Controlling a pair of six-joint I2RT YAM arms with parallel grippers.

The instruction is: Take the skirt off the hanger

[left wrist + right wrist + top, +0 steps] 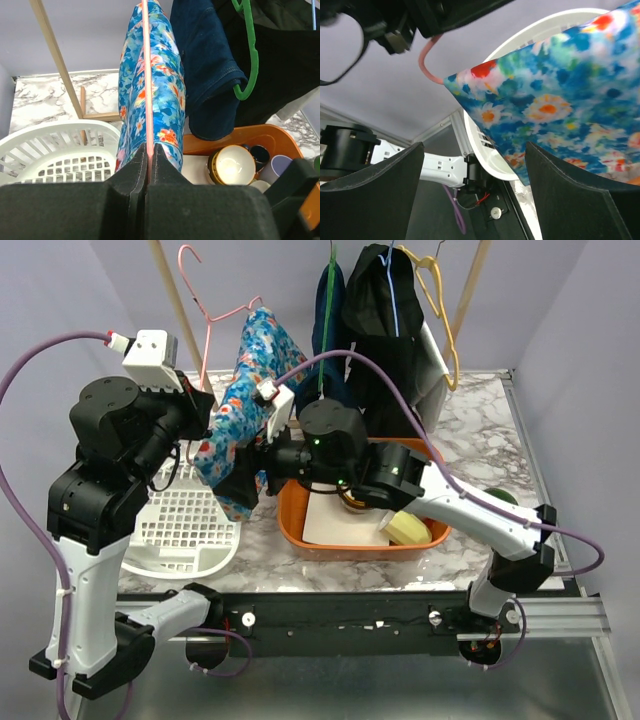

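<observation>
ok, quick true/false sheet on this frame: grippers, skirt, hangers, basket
1. The left gripper is shut on the pink hanger. True.
2. The right gripper is clamped on the skirt. False: its jaws stand open, with the skirt fabric just ahead of them.
3. The skirt is plain navy. False: it is a blue floral print.
4. In the top view the white basket sits left of the orange bin. True.
5. The green hanger is bare. False: a navy garment hangs on it.
</observation>
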